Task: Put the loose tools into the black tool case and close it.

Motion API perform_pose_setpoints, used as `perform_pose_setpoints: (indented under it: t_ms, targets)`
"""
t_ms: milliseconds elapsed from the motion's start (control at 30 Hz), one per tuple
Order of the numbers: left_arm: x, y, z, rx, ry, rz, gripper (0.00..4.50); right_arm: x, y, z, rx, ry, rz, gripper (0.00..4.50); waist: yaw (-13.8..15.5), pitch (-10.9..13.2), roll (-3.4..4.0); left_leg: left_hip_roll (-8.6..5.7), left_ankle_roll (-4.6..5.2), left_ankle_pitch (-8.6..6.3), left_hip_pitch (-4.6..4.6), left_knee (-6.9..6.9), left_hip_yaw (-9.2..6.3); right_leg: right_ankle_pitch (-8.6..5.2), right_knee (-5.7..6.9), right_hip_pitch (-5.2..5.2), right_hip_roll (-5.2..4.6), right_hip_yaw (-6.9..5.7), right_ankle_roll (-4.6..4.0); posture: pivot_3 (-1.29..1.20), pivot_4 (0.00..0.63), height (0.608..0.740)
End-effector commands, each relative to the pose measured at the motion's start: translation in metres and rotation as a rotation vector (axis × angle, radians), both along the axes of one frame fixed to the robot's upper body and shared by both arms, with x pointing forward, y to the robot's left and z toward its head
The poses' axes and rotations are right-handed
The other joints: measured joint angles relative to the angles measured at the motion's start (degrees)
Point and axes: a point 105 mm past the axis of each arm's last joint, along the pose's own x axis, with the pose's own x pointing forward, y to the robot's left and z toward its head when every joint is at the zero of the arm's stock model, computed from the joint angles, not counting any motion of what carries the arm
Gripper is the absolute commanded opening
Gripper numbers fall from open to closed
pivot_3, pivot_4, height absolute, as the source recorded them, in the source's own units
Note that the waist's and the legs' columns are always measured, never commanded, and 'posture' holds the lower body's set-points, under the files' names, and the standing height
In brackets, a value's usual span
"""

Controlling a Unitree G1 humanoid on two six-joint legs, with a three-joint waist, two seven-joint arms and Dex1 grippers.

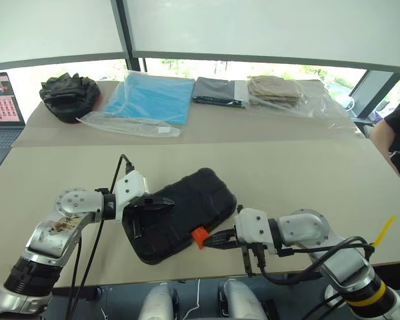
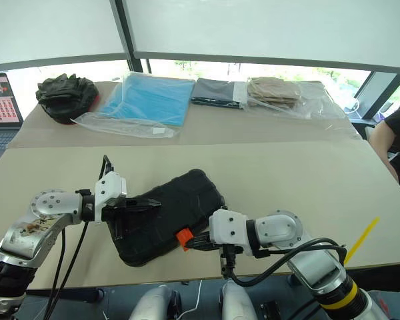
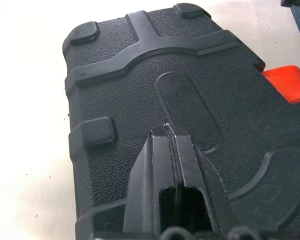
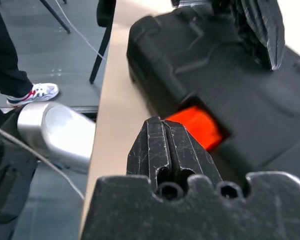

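The black tool case (image 1: 180,217) is seen lying shut and askew near the front edge of the table (image 1: 307,173), its textured shell ribbed with raised pads. A small orange latch (image 1: 199,236) is set on its near edge. The right tool (image 1: 217,240) is held with its fingers pressed together, its tip right at the latch. The left tool (image 1: 161,201) is likewise closed, empty, laid over the lid. Farther back, a black fabric bundle (image 1: 70,97) and folded cloths in plastic (image 1: 150,100) are seen.
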Motion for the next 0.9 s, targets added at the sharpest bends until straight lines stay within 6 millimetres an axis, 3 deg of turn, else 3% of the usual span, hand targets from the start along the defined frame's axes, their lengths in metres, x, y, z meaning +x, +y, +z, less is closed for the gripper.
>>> perform_pose_setpoints:
  t_ms: [33,267,667,900]
  targets:
    - [-0.006,0.009,-0.025,0.067,0.110,0.032,0.01,0.007,0.002,-0.003,-0.006,-0.039,-0.002,0.00,0.0,0.0,0.00,-0.02,0.00,0.00,0.00,0.00,0.01,0.01,0.00,0.00,-0.02,0.01,-0.01,0.00,0.150,0.740]
    - [-0.005,0.009,-0.025,0.066,0.111,0.036,0.01,0.012,0.006,-0.012,-0.015,-0.058,0.010,0.00,0.0,0.0,0.00,-0.01,0.00,0.00,0.01,0.00,0.01,0.07,0.01,0.00,0.01,0.01,-0.11,0.00,0.150,0.740]
    - [-0.004,0.009,-0.026,0.066,0.115,0.038,0.01,0.023,0.016,0.002,0.089,-0.154,-0.039,0.00,-0.1,0.0,0.00,0.04,-0.06,0.05,0.11,0.01,0.00,-0.01,0.11,0.00,0.08,0.01,0.02,0.00,0.150,0.740]
    - [-0.004,0.007,-0.029,0.074,0.122,0.024,0.01,0.032,0.014,-0.016,0.033,-0.142,-0.087,0.00,-0.1,0.0,0.01,0.05,-0.06,0.05,0.17,0.01,0.00,-0.01,0.13,0.03,0.08,0.01,0.01,0.00,0.150,0.740]
